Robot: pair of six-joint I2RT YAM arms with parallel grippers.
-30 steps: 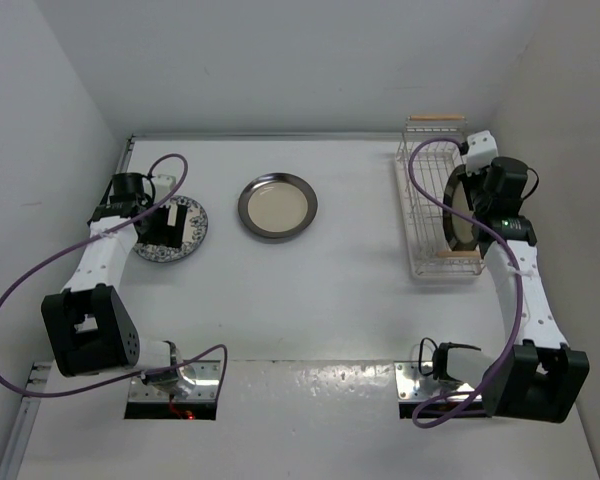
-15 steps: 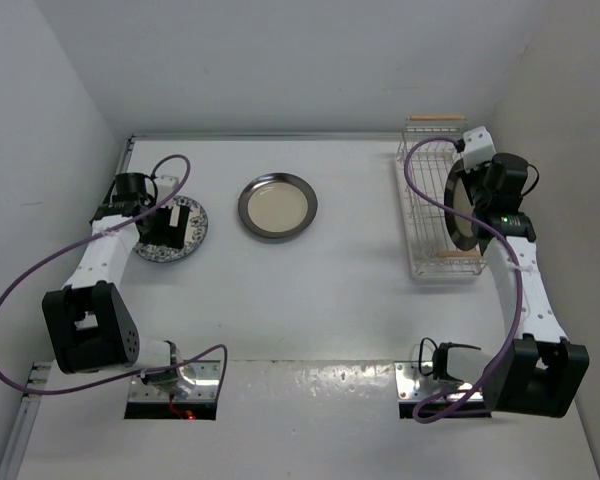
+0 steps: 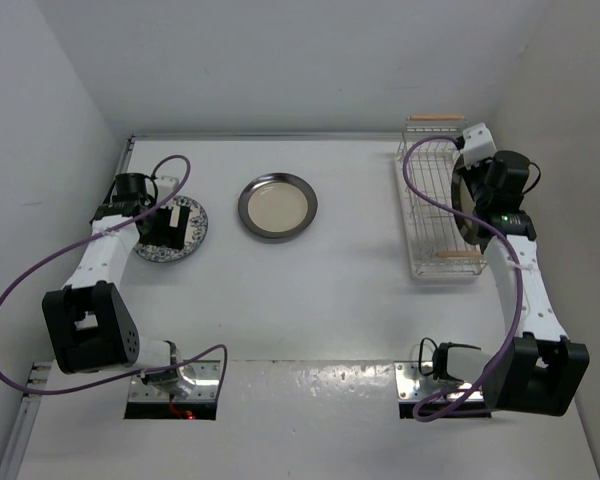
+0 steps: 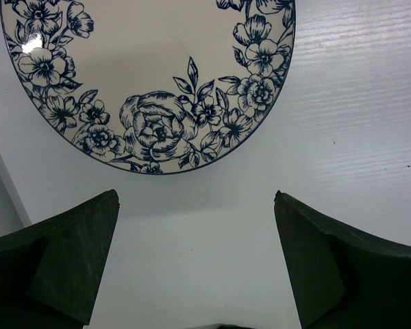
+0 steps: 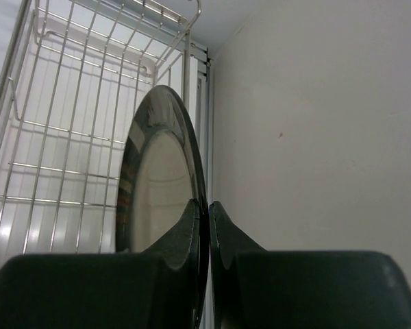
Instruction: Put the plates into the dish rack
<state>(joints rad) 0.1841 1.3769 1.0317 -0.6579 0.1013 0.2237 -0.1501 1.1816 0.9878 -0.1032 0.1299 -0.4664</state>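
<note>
A white-and-blue floral plate lies flat at the table's left. My left gripper hovers over its near edge, open, with only bare table between its fingers. A dark-rimmed cream-centred plate lies flat in the middle. My right gripper is shut on the rim of a third dark-rimmed plate. It holds that plate on edge over the right side of the dish rack.
The dish rack stands at the back right, close to the right wall, with a wooden handle at its far end. Purple cables loop beside both arms. The enclosure's white walls surround the table.
My right gripper has turned its plate more edge-on and shifted it slightly farther back over the rack. The left arm has stayed still.
</note>
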